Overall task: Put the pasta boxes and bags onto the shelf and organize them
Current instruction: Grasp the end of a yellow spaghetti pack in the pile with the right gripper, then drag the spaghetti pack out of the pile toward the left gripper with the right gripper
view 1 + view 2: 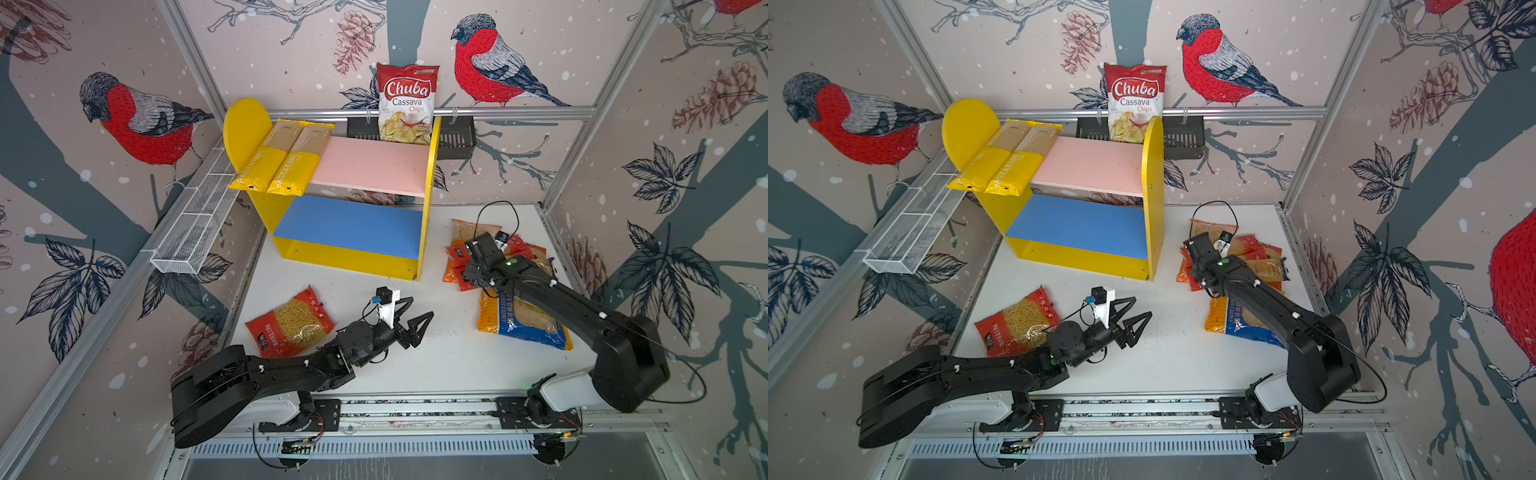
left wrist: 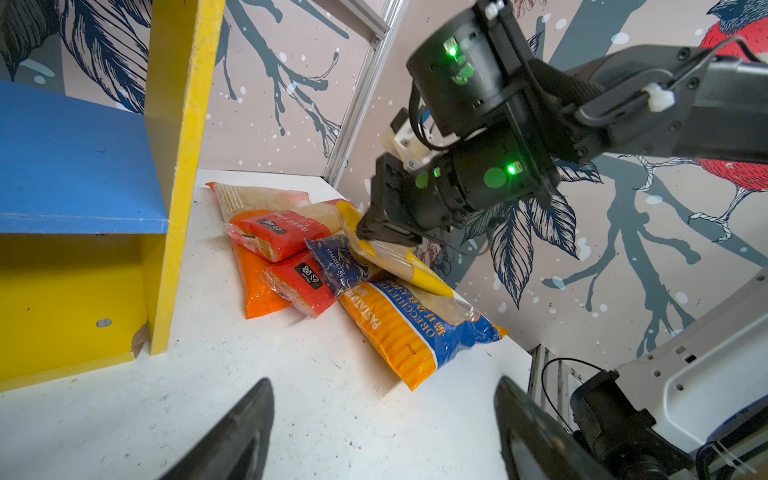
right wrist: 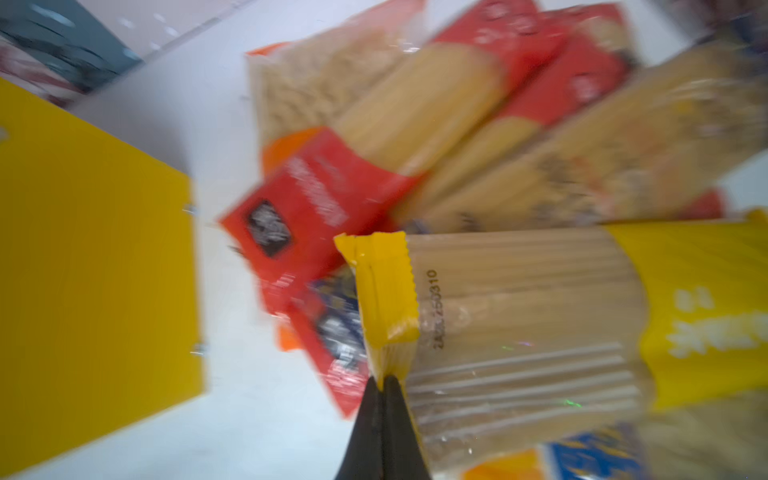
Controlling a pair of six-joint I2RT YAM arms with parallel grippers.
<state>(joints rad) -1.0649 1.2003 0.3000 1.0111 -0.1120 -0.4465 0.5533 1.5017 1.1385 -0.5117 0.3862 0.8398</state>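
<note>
Nearest the front of the white bench (image 1: 415,365), the left gripper (image 1: 422,307) is seen in both top views held well above the surface, its black fingers (image 2: 249,424) spread wide. Beside its arm, to the left, a red plastic bag of short macaroni (image 1: 291,324) is laid flat on the bench. Further right, a blue-and-orange pasta bag (image 1: 523,320) is partly covered by the right arm. Just behind it a heap is piled: red-labelled spaghetti packs (image 2: 282,237), an orange bag (image 2: 257,291) beneath them and a blue-labelled spaghetti pack (image 2: 340,262). Over this heap the right gripper (image 3: 380,380) is lowered, its fingers pressed together on the crimped end seal of a long yellow spaghetti pack (image 3: 519,316), which is tilted across the heap. Behind stands the two-tier shelf with yellow side panels (image 1: 424,232) and a blue lower board (image 1: 349,226). Two long yellow "PASTATIME" packs (image 1: 266,162) are laid side by side at the left end of its pink upper board (image 1: 374,166), overhanging the front edge. At the back wall, a red-and-white chips bag (image 1: 407,104) is stood upright in a black slotted basket (image 1: 457,139).
</note>
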